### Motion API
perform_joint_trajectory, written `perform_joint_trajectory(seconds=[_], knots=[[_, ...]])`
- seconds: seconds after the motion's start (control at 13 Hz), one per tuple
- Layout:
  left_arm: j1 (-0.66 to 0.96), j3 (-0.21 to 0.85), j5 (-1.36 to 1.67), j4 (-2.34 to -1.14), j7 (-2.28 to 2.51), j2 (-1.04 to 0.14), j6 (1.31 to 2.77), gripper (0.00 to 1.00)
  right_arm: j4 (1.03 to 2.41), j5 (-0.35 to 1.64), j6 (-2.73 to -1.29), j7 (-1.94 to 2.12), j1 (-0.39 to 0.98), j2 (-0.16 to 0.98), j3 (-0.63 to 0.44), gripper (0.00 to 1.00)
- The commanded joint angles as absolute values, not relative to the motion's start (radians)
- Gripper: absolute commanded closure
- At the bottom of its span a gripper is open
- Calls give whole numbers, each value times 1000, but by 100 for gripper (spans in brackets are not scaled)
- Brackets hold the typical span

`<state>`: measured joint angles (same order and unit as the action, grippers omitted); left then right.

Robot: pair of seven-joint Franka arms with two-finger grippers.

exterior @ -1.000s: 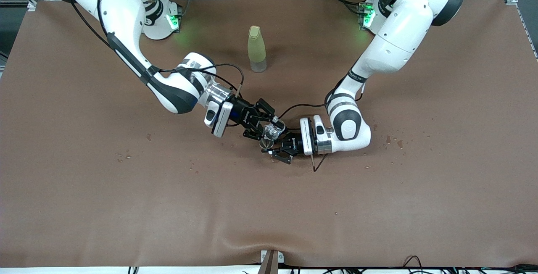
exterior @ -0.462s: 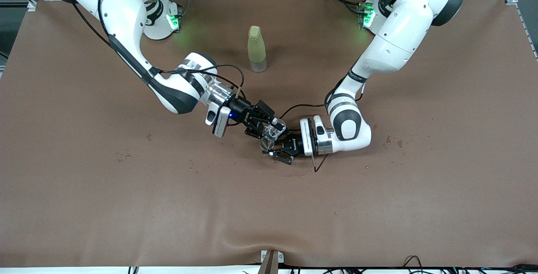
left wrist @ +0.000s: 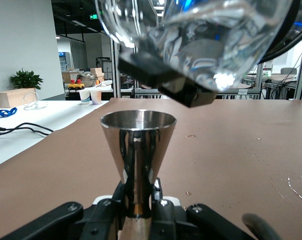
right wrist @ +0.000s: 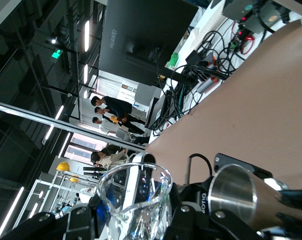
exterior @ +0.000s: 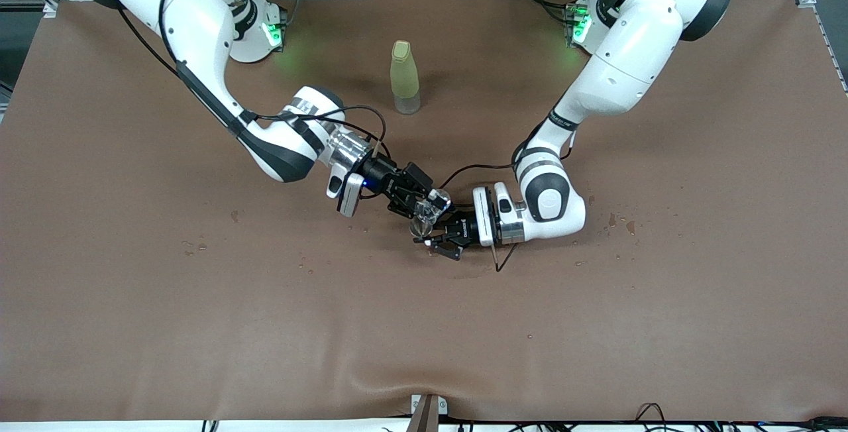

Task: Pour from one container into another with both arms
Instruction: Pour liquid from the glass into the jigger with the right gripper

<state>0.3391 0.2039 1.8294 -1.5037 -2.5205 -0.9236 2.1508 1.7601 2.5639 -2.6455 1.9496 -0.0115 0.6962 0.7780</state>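
My right gripper [exterior: 424,203] is shut on the tiny clear glass cup [exterior: 435,202], which is tilted just above the metal jigger [exterior: 419,226] over the middle of the table. My left gripper [exterior: 435,241] is shut on that jigger's narrow waist and holds it upright. In the left wrist view the grey conical bowl [left wrist: 138,145] rises from the left gripper [left wrist: 138,200], and the clear cup [left wrist: 201,35] leans over its rim. In the right wrist view the cup [right wrist: 135,200] sits in the right gripper [right wrist: 135,220], with the grey bowl [right wrist: 236,195] beside it.
A tall yellow-green bottle [exterior: 404,77] stands farther from the front camera, between the two arm bases. Small water drops [exterior: 619,222] lie on the brown table cover [exterior: 424,339] near the left arm, and more toward the right arm's end. A loose cable [exterior: 498,258] hangs under the left wrist.
The right arm's wrist has turned and shifted a little, tipping the clear cup further over the metal jigger. The left arm has stayed almost still.
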Motion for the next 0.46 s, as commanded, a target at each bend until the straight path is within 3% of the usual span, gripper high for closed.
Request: perform_joint_trajectory(seconds=[0.0, 0.38], knots=[[353, 195, 1848, -1486, -2511, -927, 2163, 100, 1730, 2700, -2649, 1956, 14, 707, 758, 88], [353, 195, 1845, -1486, -2510, -925, 2169, 100, 1729, 2714, -2645, 1893, 14, 712, 756, 87]])
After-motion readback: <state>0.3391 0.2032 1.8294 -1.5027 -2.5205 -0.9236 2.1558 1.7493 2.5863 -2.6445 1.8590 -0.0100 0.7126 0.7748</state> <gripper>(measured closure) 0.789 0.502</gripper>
